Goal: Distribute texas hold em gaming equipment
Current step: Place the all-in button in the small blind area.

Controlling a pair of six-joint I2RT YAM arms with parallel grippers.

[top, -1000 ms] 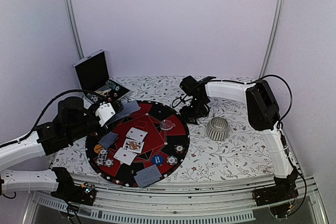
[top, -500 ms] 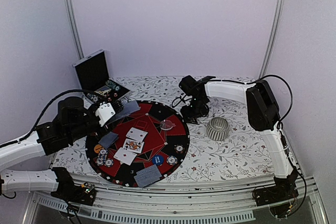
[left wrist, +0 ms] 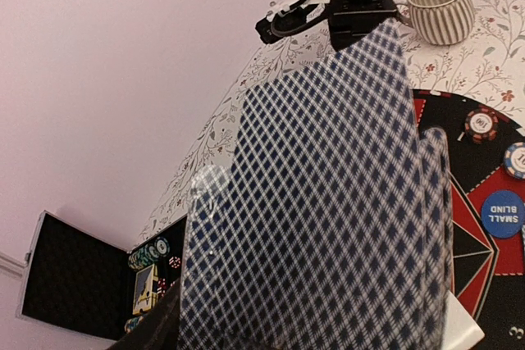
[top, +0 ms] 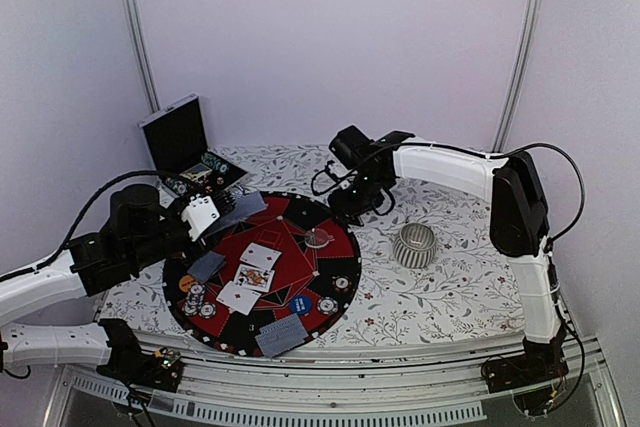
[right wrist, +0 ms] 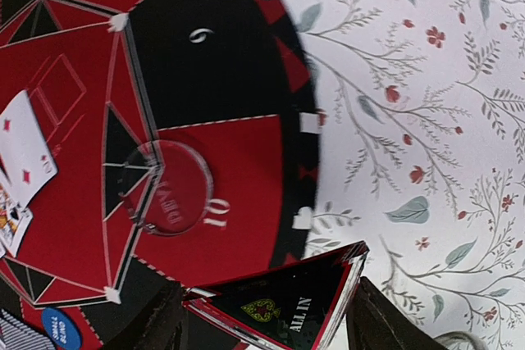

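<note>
The left hand (top: pixel 224 215), half closed, grips a fan of blue-checked playing cards (left wrist: pixel 328 219) above the far left rim of a round red-and-black game mat (top: pixel 338 245). The right hand (top: pixel 350 209), partly closed, pinches a triangular marker (right wrist: pixel 279 305) lettered "ALL IN" over the mat's far right rim, above the flowered counter (right wrist: pixel 426 120).

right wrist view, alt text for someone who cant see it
A black triangular ALL IN marker is held in the right gripper, over the edge of a red-and-black poker mat. A clear disc lies on the mat; floral tablecloth beside it.
</note>
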